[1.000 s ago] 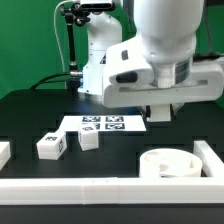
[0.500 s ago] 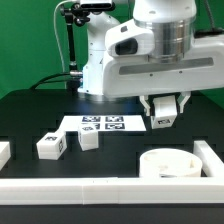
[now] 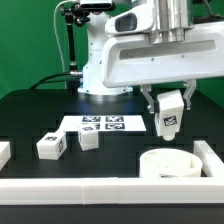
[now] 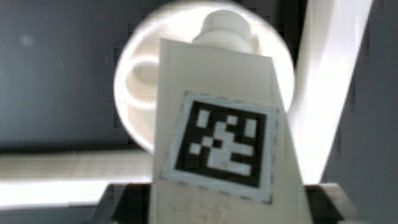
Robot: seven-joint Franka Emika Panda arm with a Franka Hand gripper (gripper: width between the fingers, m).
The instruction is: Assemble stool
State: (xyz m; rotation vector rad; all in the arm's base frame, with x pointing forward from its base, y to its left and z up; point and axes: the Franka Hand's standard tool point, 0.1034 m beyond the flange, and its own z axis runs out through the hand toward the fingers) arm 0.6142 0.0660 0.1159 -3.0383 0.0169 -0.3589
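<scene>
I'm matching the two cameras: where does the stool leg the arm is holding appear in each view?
Exterior view: the held leg hangs at the exterior view's right, above the seat in the picture.
Wrist view: the held leg fills the middle, its tag facing the camera.
Shared landmark: the round seat, behind it in the wrist view.

No words, no numbers, no brand names to read anywhere. The only signs on show are square black-and-white marker tags. One sits on the front of the held leg (image 3: pixel 168 116). The wrist view catches it large on that same leg (image 4: pixel 214 90): a blocky black pattern in a white border, a little blurred. Down on the table, a loose leg (image 3: pixel 50 146) shows a tag, and the second loose leg (image 3: pixel 88 139) just beside it shows one too. The marker board (image 3: pixel 103 124) carries two rows of tags, their patterns too small to make out.
</scene>
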